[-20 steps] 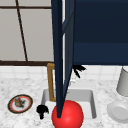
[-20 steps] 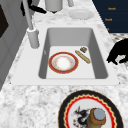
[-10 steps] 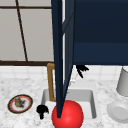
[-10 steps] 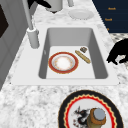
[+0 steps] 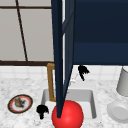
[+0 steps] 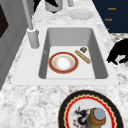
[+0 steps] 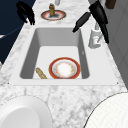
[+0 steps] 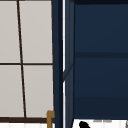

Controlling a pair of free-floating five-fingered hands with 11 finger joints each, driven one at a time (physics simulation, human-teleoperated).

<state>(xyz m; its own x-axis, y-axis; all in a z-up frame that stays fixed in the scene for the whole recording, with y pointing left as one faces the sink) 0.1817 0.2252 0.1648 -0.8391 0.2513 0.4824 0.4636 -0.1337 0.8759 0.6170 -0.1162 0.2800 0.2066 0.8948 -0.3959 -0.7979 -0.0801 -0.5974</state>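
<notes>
A marble counter (image 6: 27, 102) runs round a white sink (image 6: 70, 35), with a dark blue cabinet (image 5: 100, 32) above it, its door (image 5: 59, 62) swung out towards you.

Your right hand (image 5: 83, 70) hangs just under the cabinet, close over the faucet (image 7: 93, 37) at the sink's back rim. In the right side view its fingers are straight and spread wide, holding nothing, and you cannot tell from these views whether they touch the faucet.

Your left hand (image 5: 42, 109) hovers over the sink's front left corner with fingers hanging loose, also holding nothing.

The faucet is the thing nearest your working hand. Judge it as rigid and fixed to the counter: it won't lift, only turn. Its surface looks smooth, so probably slippery under straight fingers. The thick white base gives the surest hold, and the thin upright pipe (image 6: 27, 12) above it less so.

In the basin lie a red-rimmed plate (image 6: 63, 62) and, just beside it, a wooden stick (image 6: 82, 56). A patterned plate (image 5: 12, 104) carrying a jar (image 5: 18, 101) sits on the counter to the left.
</notes>
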